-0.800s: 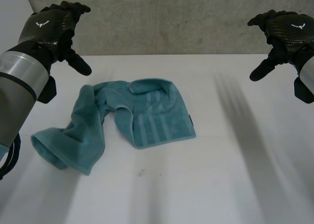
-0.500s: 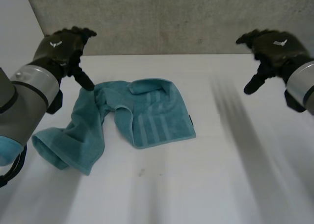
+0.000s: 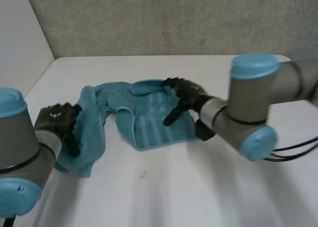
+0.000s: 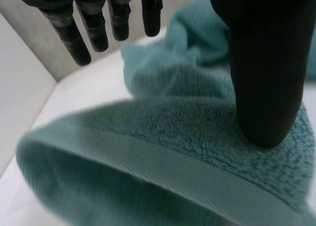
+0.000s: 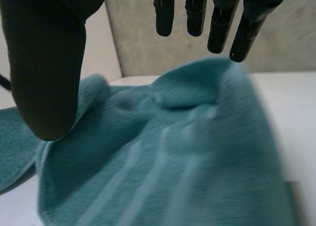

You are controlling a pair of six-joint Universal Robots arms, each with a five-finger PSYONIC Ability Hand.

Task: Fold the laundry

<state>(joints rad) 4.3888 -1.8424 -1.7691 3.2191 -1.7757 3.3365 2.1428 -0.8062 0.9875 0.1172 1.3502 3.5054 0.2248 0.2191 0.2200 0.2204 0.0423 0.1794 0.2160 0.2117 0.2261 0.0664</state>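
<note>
We start with the white table point(image 3: 208, 187), with both grey arms reaching in low over it from either side. On it lies the teal towel point(image 3: 149, 122), crumpled rather than spread. A bunched strip runs from its near-left end up to the far edge, and a flatter striped panel lies to the right, so its length runs roughly across the table between the two arms. That decides the next move, as we judge it: each hand is nearer its own end, so each should take the end beneath it and draw the cloth out flat before any fold. The left hand point(image 3: 59, 120) sits over the bunched near-left end. In its wrist view the fingers point(image 4: 98, 28) hang straight and well apart from the thumb point(image 4: 266, 87), whose tip looks to rest on the pile, so it is wide and holds nothing. The right hand point(image 3: 181, 93) hovers over the striped panel near its right edge, with fingers point(image 5: 217, 23) and thumb point(image 5: 49, 63) spread wide above the cloth and closed on nothing.
</note>
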